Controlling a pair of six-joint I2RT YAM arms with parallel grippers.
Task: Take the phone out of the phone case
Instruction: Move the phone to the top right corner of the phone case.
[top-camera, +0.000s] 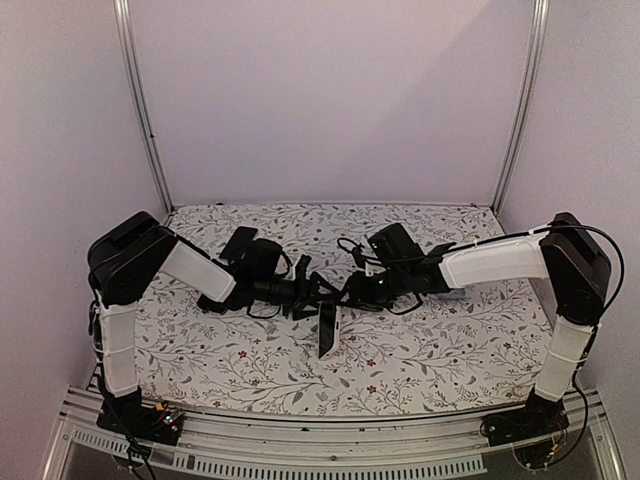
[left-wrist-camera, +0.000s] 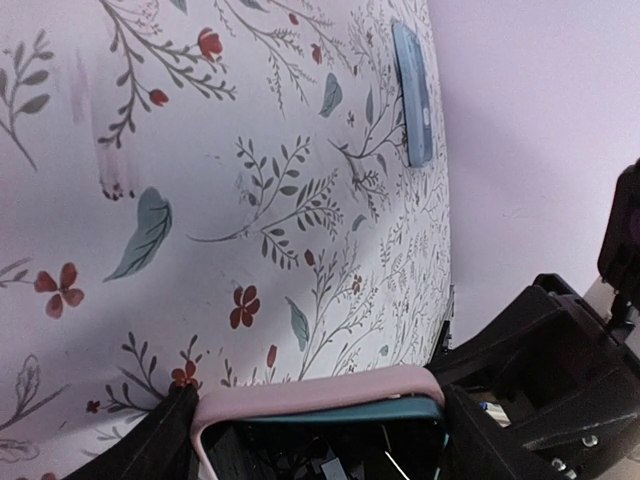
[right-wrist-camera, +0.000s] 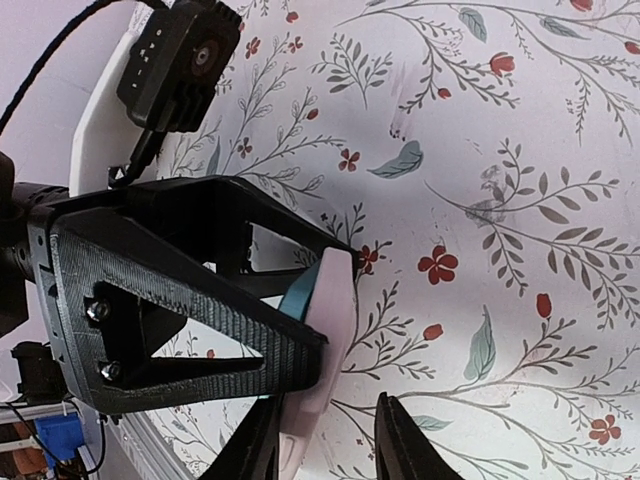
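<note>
Phone case, pink, with the phone inside, hangs over the table's middle, largely in view below the fingers. The left gripper clamps its width; the right gripper straddles one edge, its hold unclear. Both forearms reach inward over the table.

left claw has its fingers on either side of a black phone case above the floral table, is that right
Not quite. The phone case is pink, not black, as the left wrist view shows. The rest stands: the left claw has its fingers on either side of the case, above the floral table.
</note>
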